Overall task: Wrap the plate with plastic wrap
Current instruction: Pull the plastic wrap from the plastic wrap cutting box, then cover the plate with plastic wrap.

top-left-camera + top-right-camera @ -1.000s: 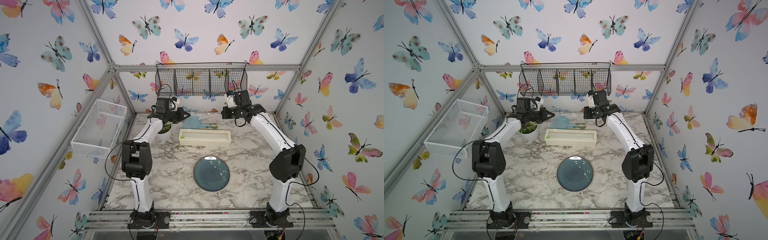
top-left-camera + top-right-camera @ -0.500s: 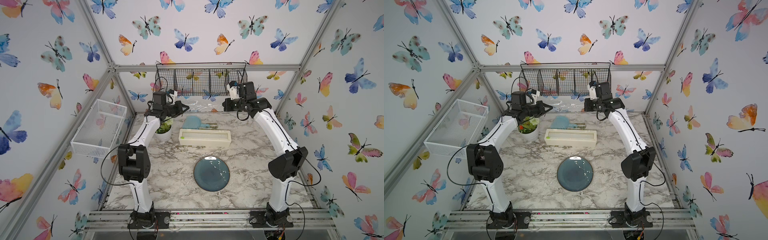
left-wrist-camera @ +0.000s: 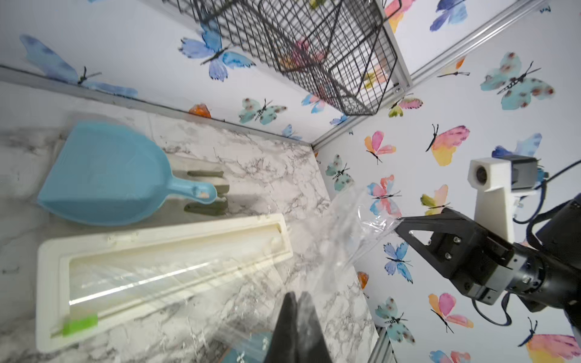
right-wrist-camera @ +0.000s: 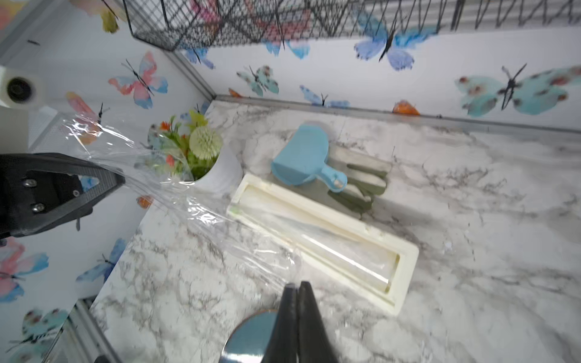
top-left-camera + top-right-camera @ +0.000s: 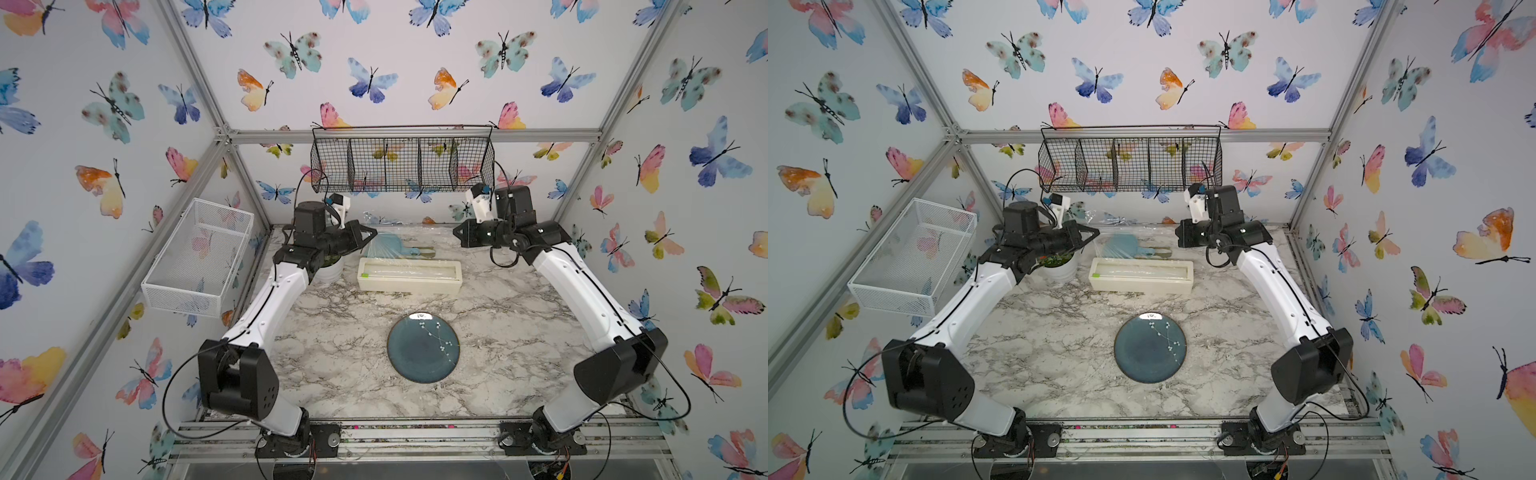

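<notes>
Compared with a second ago both elbows have dropped back toward the front rail and the wrap (image 4: 201,213) is drawn up out of the box (image 5: 409,276) into a raised sheet, while the plate (image 5: 423,352) hasn't budged. The wrap looks clear, crinkly and shiny, fanning from the box's slot up to the two tips, and in both top views it's just a faint glint over the blue scoop (image 5: 386,245). The plate sits bare on the marble worktop (image 5: 332,353), in front of the box and well apart from it, glossy teal with the white blossom branch showing, no film on it. The left end effector (image 5: 374,233) has its fingers pressed together, pinching one corner of the wrap, clear in the right wrist view. The right end effector (image 5: 457,232) does the same on the opposite corner, as the left wrist view shows. Both arms reach toward the back wall, forearms slanting up from low elbows, tips pointing at each other above the worktop behind the box, under the black wire basket (image 5: 402,164)
</notes>
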`<state>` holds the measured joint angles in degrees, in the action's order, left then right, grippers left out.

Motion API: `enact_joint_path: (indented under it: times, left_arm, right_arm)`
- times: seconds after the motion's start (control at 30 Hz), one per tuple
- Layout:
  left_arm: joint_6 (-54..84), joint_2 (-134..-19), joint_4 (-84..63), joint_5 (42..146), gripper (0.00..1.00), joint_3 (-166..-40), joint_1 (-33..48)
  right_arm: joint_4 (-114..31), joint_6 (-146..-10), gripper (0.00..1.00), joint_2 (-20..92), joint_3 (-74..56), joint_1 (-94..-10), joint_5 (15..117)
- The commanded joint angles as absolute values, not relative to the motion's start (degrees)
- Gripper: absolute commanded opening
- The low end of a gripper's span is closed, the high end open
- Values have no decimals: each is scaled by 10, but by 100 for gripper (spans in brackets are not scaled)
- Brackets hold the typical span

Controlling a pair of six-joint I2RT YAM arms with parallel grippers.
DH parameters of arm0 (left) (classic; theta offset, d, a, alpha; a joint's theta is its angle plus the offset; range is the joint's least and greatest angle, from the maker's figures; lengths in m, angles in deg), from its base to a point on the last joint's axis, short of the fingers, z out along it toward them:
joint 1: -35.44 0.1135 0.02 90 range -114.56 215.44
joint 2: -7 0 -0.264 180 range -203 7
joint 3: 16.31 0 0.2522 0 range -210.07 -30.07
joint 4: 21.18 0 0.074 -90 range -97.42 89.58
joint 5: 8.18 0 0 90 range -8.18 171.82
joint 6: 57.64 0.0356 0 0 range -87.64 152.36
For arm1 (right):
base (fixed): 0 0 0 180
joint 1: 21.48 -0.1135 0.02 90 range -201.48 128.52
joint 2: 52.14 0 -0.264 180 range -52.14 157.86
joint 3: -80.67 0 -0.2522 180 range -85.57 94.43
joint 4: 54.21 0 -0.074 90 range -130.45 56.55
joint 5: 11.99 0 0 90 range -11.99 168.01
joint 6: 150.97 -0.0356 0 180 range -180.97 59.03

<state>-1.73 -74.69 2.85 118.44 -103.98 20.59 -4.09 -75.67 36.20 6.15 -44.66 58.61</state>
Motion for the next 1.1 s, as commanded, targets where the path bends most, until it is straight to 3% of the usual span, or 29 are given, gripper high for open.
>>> enact_joint_path:
  times: [0.0, 0.6, 1.07]
  left_arm:
    - [-2, -652, -3, 1134, 0, -947, 170]
    - [-39, -480, -42, 1052, 0, -669, 26]
    - [-81, -386, -38, 1033, 0, -530, -50]
  right_arm:
    - [-72, -773, 2, 308, -34, -445, 542]
    - [-82, -809, 2, 179, -340, -477, 507]
    - [-5, -840, 2, 117, -396, -495, 567]
